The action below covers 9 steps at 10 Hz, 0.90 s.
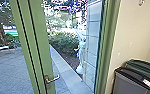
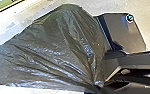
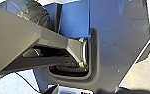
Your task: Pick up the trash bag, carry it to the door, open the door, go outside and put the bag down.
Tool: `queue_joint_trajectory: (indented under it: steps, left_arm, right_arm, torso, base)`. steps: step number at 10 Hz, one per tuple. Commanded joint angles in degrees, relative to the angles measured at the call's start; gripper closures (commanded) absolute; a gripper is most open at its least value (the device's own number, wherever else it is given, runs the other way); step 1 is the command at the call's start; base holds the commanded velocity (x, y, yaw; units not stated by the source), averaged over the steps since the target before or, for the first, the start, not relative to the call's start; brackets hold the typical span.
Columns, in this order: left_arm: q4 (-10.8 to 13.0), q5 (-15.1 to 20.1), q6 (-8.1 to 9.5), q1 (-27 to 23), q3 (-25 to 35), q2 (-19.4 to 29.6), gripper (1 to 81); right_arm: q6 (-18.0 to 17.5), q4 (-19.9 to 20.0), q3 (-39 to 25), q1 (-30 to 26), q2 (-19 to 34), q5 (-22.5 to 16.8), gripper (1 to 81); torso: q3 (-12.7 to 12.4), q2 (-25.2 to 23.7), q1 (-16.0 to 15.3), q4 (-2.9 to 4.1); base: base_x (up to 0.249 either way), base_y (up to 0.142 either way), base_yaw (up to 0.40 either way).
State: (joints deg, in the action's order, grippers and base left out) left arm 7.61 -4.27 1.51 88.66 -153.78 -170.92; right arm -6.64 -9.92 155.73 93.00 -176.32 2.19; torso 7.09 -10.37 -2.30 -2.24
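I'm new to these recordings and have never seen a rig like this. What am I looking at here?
This is a wheeled robot with two arms. The head view looks forward and down from high on it: a green-framed door with a metal handle, paving and a hedge outside, bins by the wall. The other two pictures come from its wrists. In the left wrist view, a dark trash bag bunches together at the left gripper, which appears to hold it.

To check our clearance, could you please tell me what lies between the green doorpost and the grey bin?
A strip of pale wall, in the head view.
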Motion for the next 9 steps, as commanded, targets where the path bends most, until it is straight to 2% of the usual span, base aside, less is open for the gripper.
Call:
queue_joint_trajectory:
  steps: [1,7,9]
  left_arm:
    - [0.7,2.9,-0.28,-2.7,0.1,0.5,81.1]
    - [1.5,3.0,-0.28,-2.5,0.6,0.7,81.1]
    - [1.7,2.8,-0.28,-2.2,4.9,3.0,81.1]
  right_arm:
    - [0.9,-1.1,-1.2,-2.2,-0.7,-2.8,1.0]
    - [0.9,-1.0,-1.3,-1.9,-0.1,-2.5,1.0]
    - [0.9,-1.3,-5.6,-1.5,2.4,-2.5,1.0]
  torso:
    - [0.0,0.0,0.0,0.0]
    - [0.0,0.0,0.0,0.0]
    - [0.0,0.0,0.0,0.0]
  base:
    - [0.0,0.0,0.0]
    - [0.0,0.0,0.124]
    - [0.0,0.0,0.133]
